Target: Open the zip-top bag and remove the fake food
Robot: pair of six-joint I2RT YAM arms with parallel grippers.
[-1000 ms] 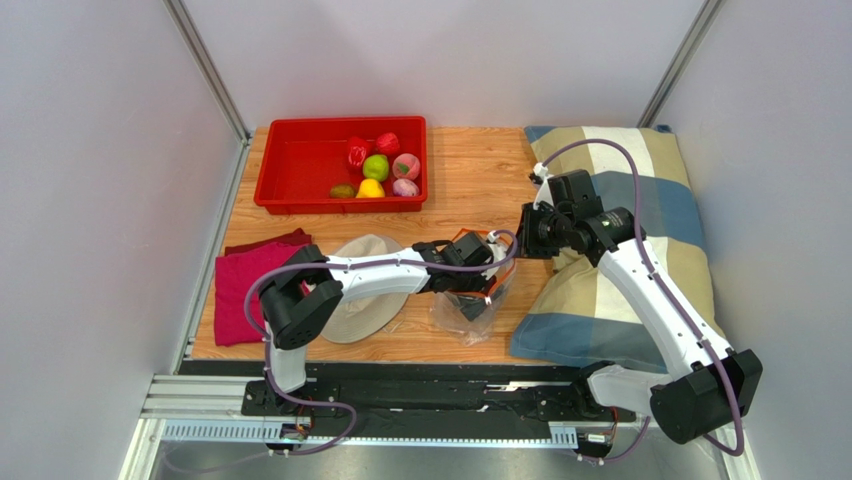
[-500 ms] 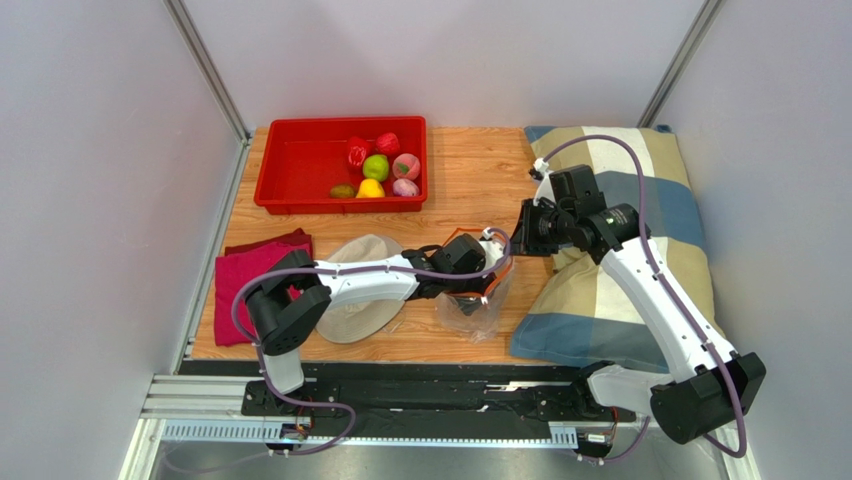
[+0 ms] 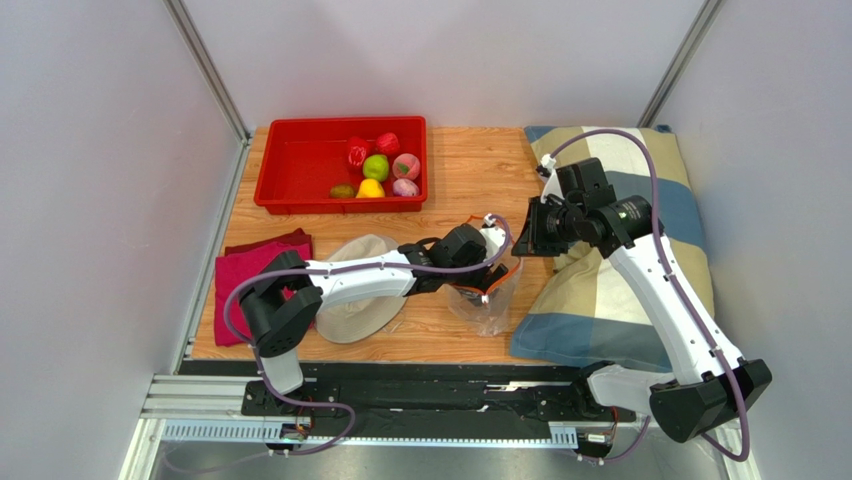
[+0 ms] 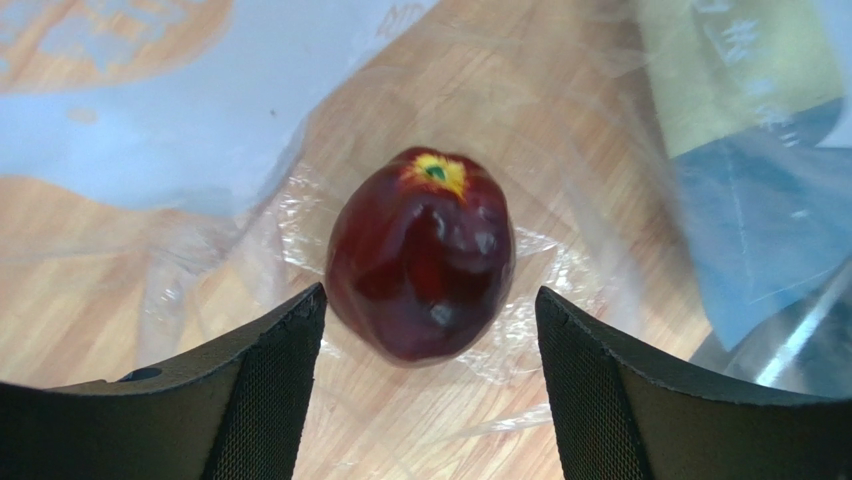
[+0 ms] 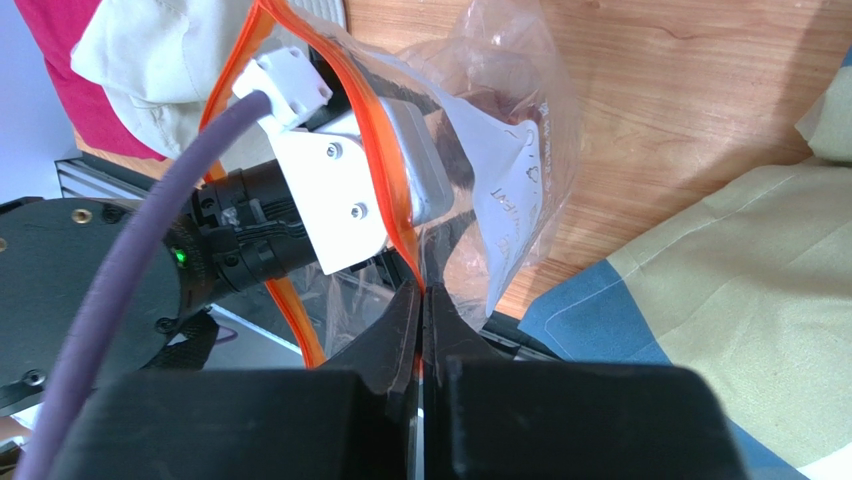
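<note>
The clear zip-top bag (image 3: 487, 298) with an orange zipper strip (image 5: 385, 208) sits open on the wood table beside the pillow. My right gripper (image 5: 421, 296) is shut on the bag's orange rim and holds the mouth up. My left gripper (image 4: 425, 345) is open and reaches inside the bag; in the top view it (image 3: 482, 278) is partly hidden by plastic. A dark maroon toy fruit (image 4: 422, 268) with a yellow-green stem spot lies on the bag's bottom just ahead of the open fingers. Several other fake foods (image 3: 377, 168) lie in the red tray.
The red tray (image 3: 300, 165) stands at the back left. A beige hat (image 3: 360, 290) and a magenta cloth (image 3: 245, 285) lie at the left. A plaid pillow (image 3: 640, 250) fills the right side, under my right arm.
My left gripper has risen a little inside the bag. My right gripper has moved slightly right and up with the rim, and the bag now stands more upright.
</note>
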